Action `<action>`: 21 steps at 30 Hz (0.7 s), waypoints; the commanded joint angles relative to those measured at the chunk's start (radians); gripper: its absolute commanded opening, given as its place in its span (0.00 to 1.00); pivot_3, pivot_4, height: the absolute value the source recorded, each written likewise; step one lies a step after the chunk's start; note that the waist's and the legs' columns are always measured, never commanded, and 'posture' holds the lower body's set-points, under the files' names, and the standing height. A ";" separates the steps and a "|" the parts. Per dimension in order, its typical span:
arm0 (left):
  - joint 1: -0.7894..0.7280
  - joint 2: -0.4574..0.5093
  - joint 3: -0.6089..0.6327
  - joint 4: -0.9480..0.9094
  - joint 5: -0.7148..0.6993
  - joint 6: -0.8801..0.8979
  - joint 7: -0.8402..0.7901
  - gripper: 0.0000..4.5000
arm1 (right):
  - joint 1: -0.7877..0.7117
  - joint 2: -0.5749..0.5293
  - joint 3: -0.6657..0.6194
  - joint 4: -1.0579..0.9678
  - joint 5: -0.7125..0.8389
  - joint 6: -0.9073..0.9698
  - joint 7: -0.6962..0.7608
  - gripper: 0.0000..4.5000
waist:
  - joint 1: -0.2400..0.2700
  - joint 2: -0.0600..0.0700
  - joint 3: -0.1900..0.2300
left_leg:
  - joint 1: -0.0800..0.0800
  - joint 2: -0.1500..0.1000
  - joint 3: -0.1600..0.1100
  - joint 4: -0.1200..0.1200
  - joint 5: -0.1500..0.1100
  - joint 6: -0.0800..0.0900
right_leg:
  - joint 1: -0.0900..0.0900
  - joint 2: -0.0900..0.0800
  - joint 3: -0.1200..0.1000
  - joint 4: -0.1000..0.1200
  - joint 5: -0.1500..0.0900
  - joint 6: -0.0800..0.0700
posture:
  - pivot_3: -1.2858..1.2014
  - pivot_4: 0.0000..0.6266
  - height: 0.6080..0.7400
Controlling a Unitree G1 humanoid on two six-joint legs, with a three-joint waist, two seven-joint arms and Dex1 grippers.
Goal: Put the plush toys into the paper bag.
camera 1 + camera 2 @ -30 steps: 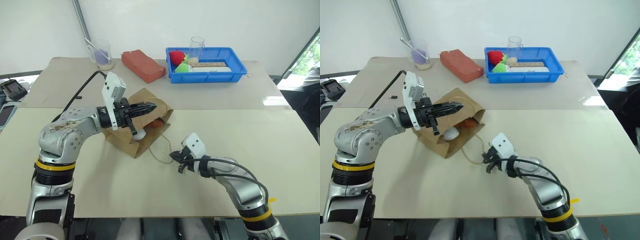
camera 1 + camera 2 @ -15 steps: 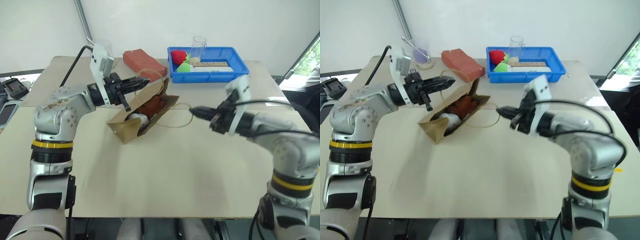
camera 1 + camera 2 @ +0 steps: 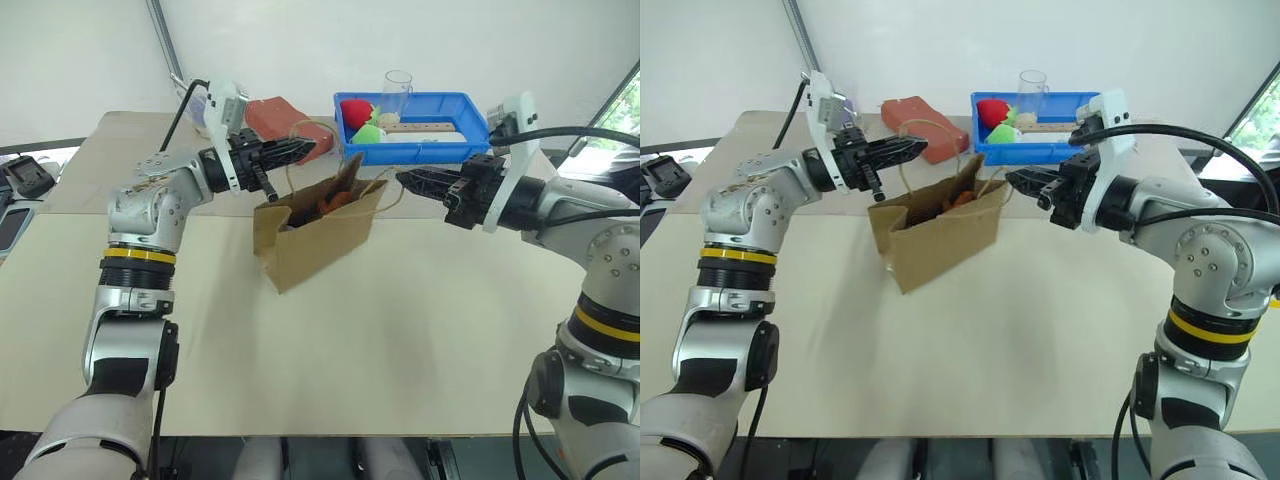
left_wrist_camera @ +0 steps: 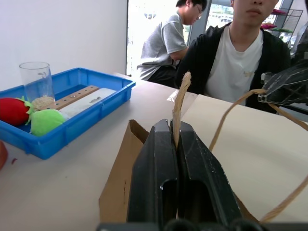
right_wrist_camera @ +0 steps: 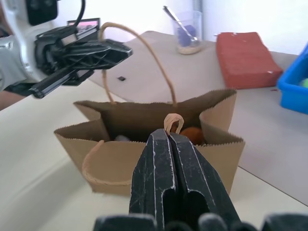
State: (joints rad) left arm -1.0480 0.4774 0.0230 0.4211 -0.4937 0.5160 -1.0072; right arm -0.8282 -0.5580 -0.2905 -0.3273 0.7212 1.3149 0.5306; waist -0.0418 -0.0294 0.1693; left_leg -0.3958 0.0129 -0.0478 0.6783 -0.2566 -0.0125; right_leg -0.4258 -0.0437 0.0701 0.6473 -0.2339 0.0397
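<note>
Both grippers are closed on the cord handles: the left gripper [image 3: 305, 148] at ten o'clock of the paper bag [image 3: 315, 238], the right gripper [image 3: 408, 180] at two o'clock. It seems they hold it upright so the plush toys [image 5: 192, 134] stay inside.

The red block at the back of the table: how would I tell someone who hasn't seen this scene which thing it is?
Start at the far edge of the long pale table. There, left of the blue tray and right of the clear cup with a spoon, lies the red block. It is flat and brick-shaped, unlike the round red and green soft balls in the tray.
</note>
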 commanded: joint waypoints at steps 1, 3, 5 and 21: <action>-0.063 -0.008 0.017 0.047 0.031 -0.073 -0.007 0.00 | -0.037 0.006 -0.025 0.001 0.005 -0.045 -0.037 0.01 | 0.000 0.000 0.000 | -0.001 0.000 0.000 0.000 0.000 0.000 | -0.001 0.000 0.000 0.000 0.000 0.000 | 0.52 0.24 1.00; -0.081 -0.013 0.020 0.085 0.046 -0.096 -0.009 0.00 | -0.043 0.005 -0.018 0.010 0.005 -0.053 -0.047 0.01 | -0.001 0.000 0.000 | -0.002 0.000 0.000 0.000 0.000 0.000 | -0.002 0.000 0.000 0.001 0.000 0.000 | 0.52 0.24 1.00; -0.086 -0.014 0.015 0.104 0.058 -0.110 -0.018 0.00 | -0.041 0.002 -0.004 0.018 -0.001 -0.061 -0.056 0.01 | -0.001 0.000 0.000 | -0.002 0.000 0.000 0.000 0.000 0.000 | -0.003 0.000 0.000 0.001 0.000 0.000 | 0.52 0.24 1.00; 0.046 0.074 0.073 -0.077 0.061 -0.011 -0.007 1.00 | 0.035 -0.096 -0.019 -0.045 0.049 -0.090 -0.019 0.97 | -0.001 0.000 0.000 | -0.004 0.000 -0.001 0.000 0.000 0.000 | -0.003 0.000 -0.001 0.001 0.000 0.000 | 0.52 0.24 1.00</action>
State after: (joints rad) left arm -1.0033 0.5145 0.0450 0.4068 -0.4015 0.4808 -1.0232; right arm -0.8006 -0.6076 -0.2870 -0.3292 0.7693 1.2688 0.4799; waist -0.0423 -0.0292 0.1694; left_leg -0.4004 0.0132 -0.0489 0.6781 -0.2569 -0.0121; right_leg -0.4290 -0.0439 0.0693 0.6484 -0.2338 0.0398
